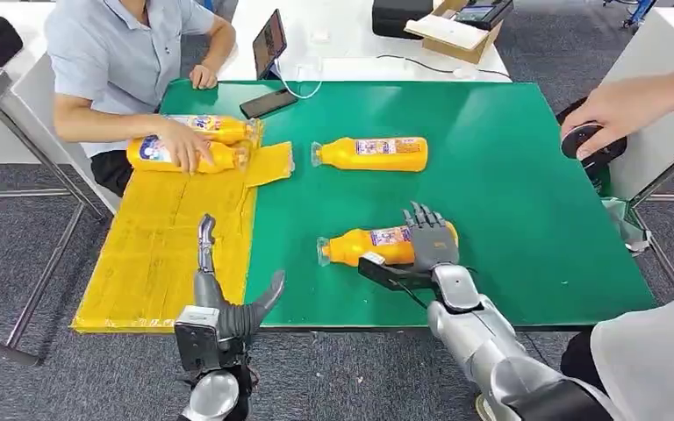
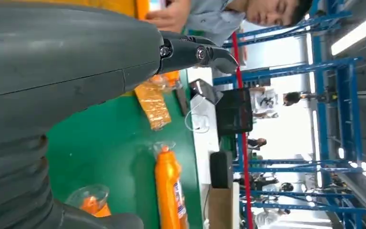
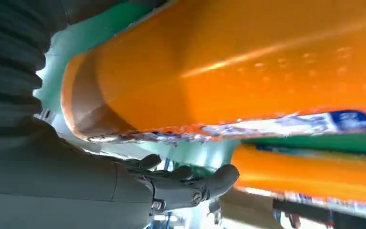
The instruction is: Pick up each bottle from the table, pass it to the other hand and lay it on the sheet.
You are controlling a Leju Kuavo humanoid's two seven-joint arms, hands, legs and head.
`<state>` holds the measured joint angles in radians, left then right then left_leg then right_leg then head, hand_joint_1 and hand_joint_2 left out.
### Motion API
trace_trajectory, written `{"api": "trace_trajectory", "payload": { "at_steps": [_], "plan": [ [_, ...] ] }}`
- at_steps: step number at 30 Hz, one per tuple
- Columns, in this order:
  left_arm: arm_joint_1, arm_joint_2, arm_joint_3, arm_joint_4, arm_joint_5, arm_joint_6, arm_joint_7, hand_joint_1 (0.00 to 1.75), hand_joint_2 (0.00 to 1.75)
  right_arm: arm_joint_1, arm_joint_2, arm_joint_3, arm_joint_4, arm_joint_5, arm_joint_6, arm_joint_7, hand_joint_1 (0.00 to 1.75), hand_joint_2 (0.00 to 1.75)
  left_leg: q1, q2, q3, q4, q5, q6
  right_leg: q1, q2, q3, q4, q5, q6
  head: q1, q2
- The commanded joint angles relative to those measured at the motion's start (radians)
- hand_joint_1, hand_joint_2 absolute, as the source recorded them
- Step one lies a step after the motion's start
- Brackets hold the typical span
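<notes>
- Seen from the head camera, a green table [image 1: 509, 175] carries a yellow sheet [image 1: 167, 246] along its left side.
- The near bottle [image 1: 377, 245], orange and lying on its side with its clear cap toward the sheet, rests on the green surface in front of the robot.
- The right hand [image 1: 428, 241] lies over the base end of the near bottle, fingers spread across its far side and the thumb low on the near side; the bottle sits on the table.
- The right wrist camera adds the close detail: the orange body fills the space just beside the palm, with dark fingertips [image 3: 219, 179] curling past it. How firmly the hand grips cannot be told.
- The far bottle [image 1: 370, 153] lies on its side farther back on the green, well apart from the near one.
- Two more bottles [image 1: 193, 145] lie at the far end of the sheet, under a seated person's hand [image 1: 180, 143].
- The left hand [image 1: 228, 303] hovers at the table's near edge by the sheet, fingers apart, holding nothing.
- The left wrist camera shows its dark finger [image 2: 195, 52] extended in open air above the green surface.
- Another person's hand [image 1: 610, 114] holds a black object at the right edge.
</notes>
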<state>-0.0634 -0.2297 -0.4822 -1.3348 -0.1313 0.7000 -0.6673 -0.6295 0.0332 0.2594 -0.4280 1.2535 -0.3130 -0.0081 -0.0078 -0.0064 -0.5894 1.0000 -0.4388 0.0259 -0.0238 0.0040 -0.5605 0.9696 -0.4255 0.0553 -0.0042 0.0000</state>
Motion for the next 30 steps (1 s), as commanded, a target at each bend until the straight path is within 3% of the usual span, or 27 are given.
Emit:
{"api": "trace_trajectory", "payload": {
  "at_steps": [1,4,8,13,16,20,21,23,24,26,27,28,30],
  "plan": [
    [-0.052,0.053,-0.065,0.056,0.016,-0.002,0.015,0.00,1.75,-0.011,-0.025,0.022,0.134,-0.032,0.175,0.022,1.66,1.75,0.002,-0.003,0.003,-0.001,0.001,-0.002,0.002,-0.004,0.004,-0.002,0.001,-0.003,0.000,0.000],
    [-0.055,0.047,-0.059,0.056,0.006,-0.002,0.018,0.00,1.75,-0.010,-0.025,0.015,0.137,-0.040,0.212,0.049,1.64,1.75,0.002,-0.003,0.004,-0.001,0.001,-0.002,0.002,-0.003,0.006,-0.002,0.001,-0.003,0.000,0.000],
    [-0.054,0.043,-0.054,0.057,-0.012,-0.002,0.025,0.00,1.75,0.002,-0.029,0.008,0.145,-0.047,0.244,0.074,1.75,1.75,0.001,-0.005,0.007,-0.001,0.001,-0.001,0.002,-0.004,0.005,-0.002,0.001,-0.004,0.000,0.000],
    [-0.050,0.047,-0.057,0.053,-0.017,-0.002,0.028,0.00,1.75,0.026,-0.037,-0.011,0.132,-0.069,0.216,0.049,1.75,1.75,0.002,-0.007,0.008,-0.002,0.001,-0.001,0.002,-0.005,0.008,-0.003,0.001,-0.004,0.000,0.000],
    [-0.043,0.057,-0.059,0.042,-0.014,-0.002,0.035,0.00,1.75,0.052,-0.016,-0.111,0.099,-0.198,0.152,-0.106,1.75,1.75,0.003,-0.008,0.009,-0.002,0.002,-0.002,0.004,-0.007,0.008,-0.005,0.001,-0.005,0.000,0.000],
    [-0.043,0.059,-0.059,0.043,-0.014,-0.002,0.035,0.00,1.75,0.053,-0.012,-0.111,0.099,-0.199,0.151,-0.107,1.75,1.75,0.002,-0.006,0.009,-0.002,0.001,-0.001,0.003,-0.004,0.007,-0.004,0.001,-0.004,0.000,0.000],
    [-0.042,0.063,-0.064,0.049,0.002,-0.020,0.064,0.00,1.75,0.076,0.015,-0.209,0.061,-0.338,0.140,-0.240,1.75,1.75,0.003,-0.005,0.009,-0.002,0.001,-0.001,0.003,-0.004,0.007,-0.005,0.002,-0.004,0.000,0.000],
    [-0.036,0.066,-0.066,0.051,0.001,-0.020,0.061,0.00,1.75,0.079,0.024,-0.207,0.060,-0.339,0.134,-0.238,1.73,1.75,0.004,-0.001,0.009,-0.003,0.002,-0.003,0.004,-0.002,0.008,-0.006,0.003,-0.006,0.000,0.000],
    [-0.038,0.072,-0.074,0.067,0.023,-0.062,0.109,0.00,1.75,0.098,0.030,-0.215,0.024,-0.372,0.101,-0.286,1.75,1.75,0.003,-0.002,0.011,-0.003,0.001,-0.002,0.003,-0.002,0.012,-0.005,0.002,-0.006,0.000,0.000],
    [-0.026,0.091,-0.077,0.090,0.154,-0.270,0.322,0.00,1.75,0.141,0.067,-0.259,-0.060,-0.501,0.036,-0.407,1.66,1.75,0.004,-0.002,0.011,-0.004,0.002,-0.003,0.004,-0.003,0.013,-0.006,0.003,-0.007,0.000,0.000],
    [-0.013,0.089,-0.062,0.101,0.223,-0.333,0.376,0.00,1.75,0.167,0.087,-0.260,-0.121,-0.540,-0.004,-0.457,1.52,1.75,0.003,0.002,0.015,-0.003,0.000,-0.002,0.003,0.001,0.013,-0.005,0.003,-0.006,0.000,0.000],
    [0.003,0.079,-0.027,0.114,0.317,-0.370,0.367,0.00,1.75,0.202,0.111,-0.235,-0.209,-0.595,-0.026,-0.489,1.45,1.75,0.003,0.004,0.015,-0.004,0.000,-0.004,0.004,0.004,0.014,-0.006,0.004,-0.006,0.000,0.000],
    [0.012,0.070,0.005,0.096,0.345,-0.298,0.237,0.00,1.75,0.267,0.142,-0.167,-0.383,-0.703,-0.026,-0.515,1.48,1.75,0.004,0.005,0.015,-0.003,-0.001,-0.004,0.004,0.006,0.014,-0.004,0.003,-0.006,0.000,0.000]
  ]
}}
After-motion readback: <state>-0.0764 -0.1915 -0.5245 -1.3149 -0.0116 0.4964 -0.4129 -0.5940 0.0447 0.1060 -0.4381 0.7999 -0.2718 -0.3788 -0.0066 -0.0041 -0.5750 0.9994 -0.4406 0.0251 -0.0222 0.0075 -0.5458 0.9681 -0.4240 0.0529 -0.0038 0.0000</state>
